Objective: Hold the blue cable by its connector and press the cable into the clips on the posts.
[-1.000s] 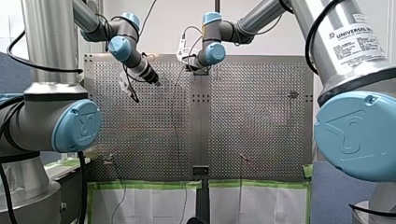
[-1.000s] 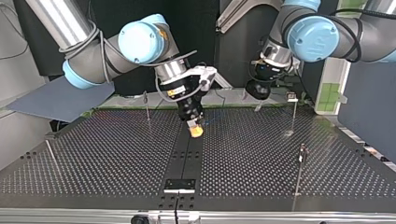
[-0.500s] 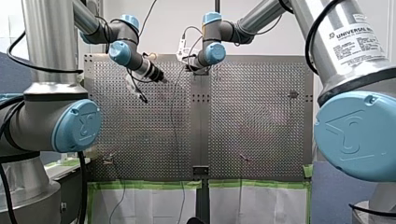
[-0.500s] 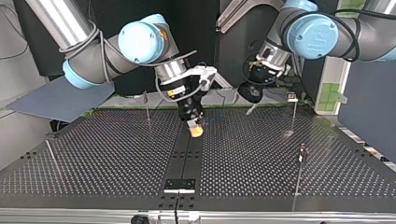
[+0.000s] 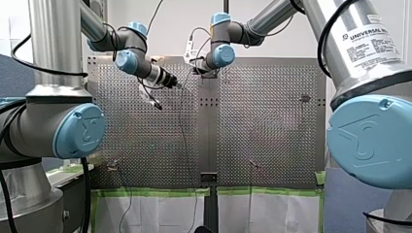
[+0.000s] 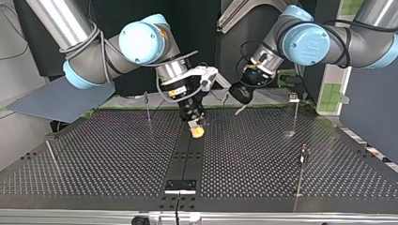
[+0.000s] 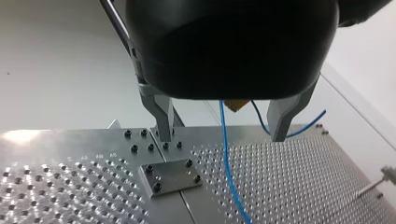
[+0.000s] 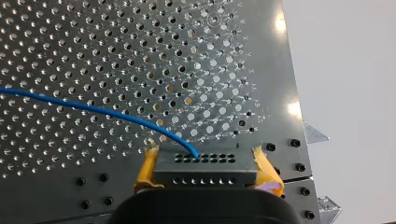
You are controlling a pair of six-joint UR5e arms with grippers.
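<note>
In the front view my left gripper (image 5: 174, 83) hangs over the table (image 5: 272, 121) near its far edge, left of the middle seam. It tilts toward my right gripper (image 5: 197, 69), which sits at that same edge on the seam; the two are near each other but apart. A thin line, the blue cable (image 5: 180, 116), runs from my right gripper across the table toward the near edge. From here I cannot tell how wide either gripper stands. In the top view my right gripper points down at the dark middle strip, close to the edge on the arms' side. Its yellow pads (image 6: 197, 131) are well above the table. My left gripper is near it and higher, angled toward the strip. Thin posts (image 6: 295, 115) stand upright toward the table's side edges, and a small plate (image 6: 180, 184) lies on the strip at the edge nearest that camera. In the left wrist view my metal fingers (image 7: 164, 116) stand wide apart and grip nothing. The cable shows in the gap between them, touching neither, and runs on over the table beside the small plate. In the right wrist view my yellow pads are clamped on the two ends of the black connector (image 8: 205, 165). The cable leaves the connector's face and arcs away above the perforated table.
</note>
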